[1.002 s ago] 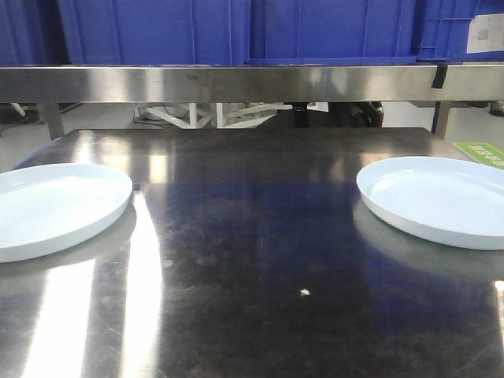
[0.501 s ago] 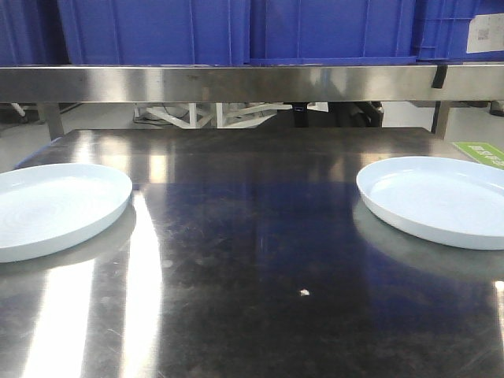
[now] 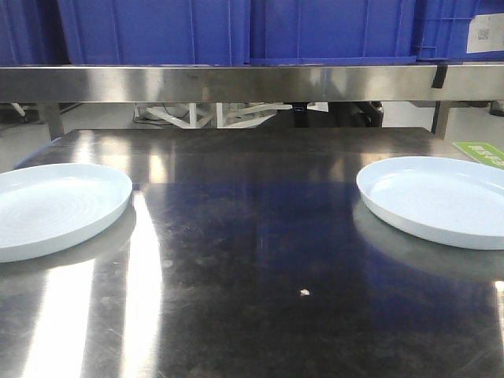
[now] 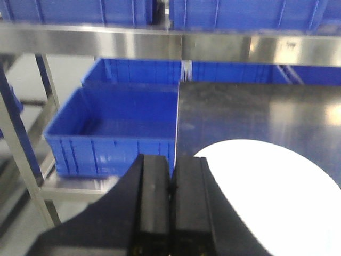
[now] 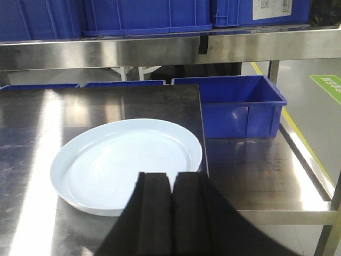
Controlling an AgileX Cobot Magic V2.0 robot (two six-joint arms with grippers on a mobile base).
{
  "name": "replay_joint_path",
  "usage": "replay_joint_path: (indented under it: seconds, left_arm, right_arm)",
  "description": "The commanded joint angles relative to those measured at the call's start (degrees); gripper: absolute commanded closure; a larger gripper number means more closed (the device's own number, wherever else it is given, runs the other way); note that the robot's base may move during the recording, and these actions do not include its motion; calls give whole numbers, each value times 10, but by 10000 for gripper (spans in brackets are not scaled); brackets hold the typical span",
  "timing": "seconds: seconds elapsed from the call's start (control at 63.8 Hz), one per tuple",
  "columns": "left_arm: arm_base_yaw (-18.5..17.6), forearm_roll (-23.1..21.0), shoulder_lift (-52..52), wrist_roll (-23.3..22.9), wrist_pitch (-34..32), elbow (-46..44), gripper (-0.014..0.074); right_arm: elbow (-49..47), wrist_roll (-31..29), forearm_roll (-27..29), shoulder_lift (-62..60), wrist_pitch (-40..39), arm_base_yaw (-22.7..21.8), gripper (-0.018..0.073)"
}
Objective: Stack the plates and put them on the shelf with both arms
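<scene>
– since both plates are glazed and stiff, how do you reckon they'll handle?
– slick, breakable, and with some heft for their width, i'd judge. the left plate (image 3: 55,206) and the right plate (image 3: 441,198) each have a low raised rim round a flat centre. that rim is the only place to pinch, and one finger must get under an edge that sits flush on the steel.
– and their look?
– round, shallow, very pale blue-white and glossy, with faint concentric rings in the well. they seem identical. the left wrist view washes its plate out to plain white, so i can't read the rim there.
– where do they lie?
– flat on the steel table (image 3: 252,236), well apart, one near each side edge. between them is only a small pale speck (image 3: 304,292). they are not yet stacked.
– the claws?
– the left gripper (image 4: 170,165) has its jaws pressed together on nothing, and hangs by the table's left edge, beside its plate. the right gripper (image 5: 170,178) is likewise clenched and empty, near the front rim of its plate.
– further out?
– the shelf (image 3: 252,83) runs above the table's back edge and carries blue crates (image 3: 236,31). more crates sit on low racks off either side.
</scene>
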Motion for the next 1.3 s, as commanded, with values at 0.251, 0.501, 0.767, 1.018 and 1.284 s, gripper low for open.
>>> replay_joint_path:
  seconds: [0.251,0.501,0.767,1.018,1.284]
  left_arm:
    - [-4,-13,156,-3,6,-127,516]
    - [-4,-13,284,-3,128,-230,516]
    - [-4,-13,402,-3,234,-334,516]
    - [2,-7,516,-3,359,-433,516]
    - [7,35,585,-3,443,-507,515]
  right_arm:
    - [0,-5,-7,-11,-47,-3,510]
    - [0,-5,-7,-11,-47,-3,510]
    - [0,-5,-7,-11,-47,-3,510]
    - [0,-5,-7,-11,-47,-3,510]
    - [0,-5,-7,-11,-47,-3,510]
